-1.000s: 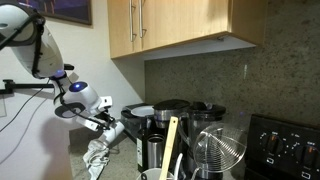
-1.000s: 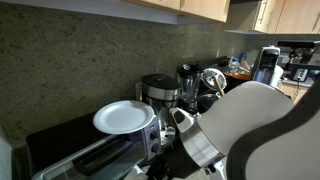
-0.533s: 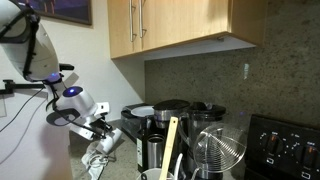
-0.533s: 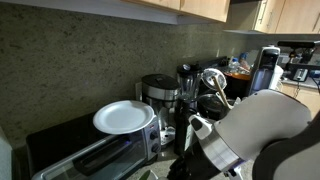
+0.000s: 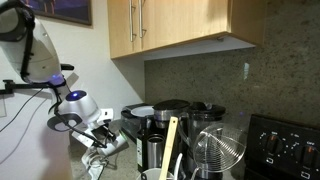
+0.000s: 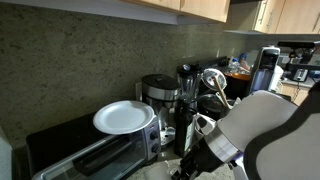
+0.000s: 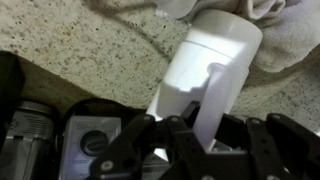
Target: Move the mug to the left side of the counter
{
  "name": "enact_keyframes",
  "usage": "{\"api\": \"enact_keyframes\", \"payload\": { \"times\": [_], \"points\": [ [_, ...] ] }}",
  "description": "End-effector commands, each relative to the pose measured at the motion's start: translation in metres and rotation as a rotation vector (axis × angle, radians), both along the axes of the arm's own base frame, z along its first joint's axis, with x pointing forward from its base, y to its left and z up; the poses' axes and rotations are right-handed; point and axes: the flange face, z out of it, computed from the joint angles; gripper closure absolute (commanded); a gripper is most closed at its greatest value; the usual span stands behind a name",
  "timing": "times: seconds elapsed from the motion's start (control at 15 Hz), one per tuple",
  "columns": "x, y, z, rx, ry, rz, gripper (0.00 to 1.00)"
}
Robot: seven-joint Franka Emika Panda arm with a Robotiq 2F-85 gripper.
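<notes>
In the wrist view a white mug (image 7: 195, 70) with a handle hangs from my gripper (image 7: 190, 135), whose black fingers are shut on its handle. The mug hangs over the pale grey speckled counter (image 7: 70, 50). In an exterior view my gripper (image 5: 107, 142) is low at the end of the counter, just above a crumpled cloth (image 5: 97, 160). The mug is hard to make out there. In an exterior view the arm's white body (image 6: 260, 130) fills the foreground.
A pale towel (image 7: 275, 30) lies just beyond the mug. Black appliances (image 5: 165, 125), a wooden spatula (image 5: 170, 145) and a wire strainer (image 5: 215, 150) crowd the counter beside a stove (image 5: 285, 145). A white plate (image 6: 122, 117) lies on a toaster oven (image 6: 90, 155).
The arm has moved down and away from the appliances, and the gripper with the mug has come lower towards the cloth.
</notes>
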Motion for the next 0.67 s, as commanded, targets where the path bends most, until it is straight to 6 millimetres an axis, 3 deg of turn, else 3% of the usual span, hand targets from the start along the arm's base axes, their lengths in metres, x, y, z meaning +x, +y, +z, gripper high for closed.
{"api": "enact_keyframes", "payload": {
  "times": [0.0,0.33,0.6],
  "points": [
    [-0.002,-0.012,-0.006,-0.063,0.080,-0.020,0.98],
    [0.004,-0.027,-0.007,-0.146,0.242,-0.033,0.98],
    [0.008,-0.015,0.004,-0.218,0.308,-0.031,0.98]
  ]
}}
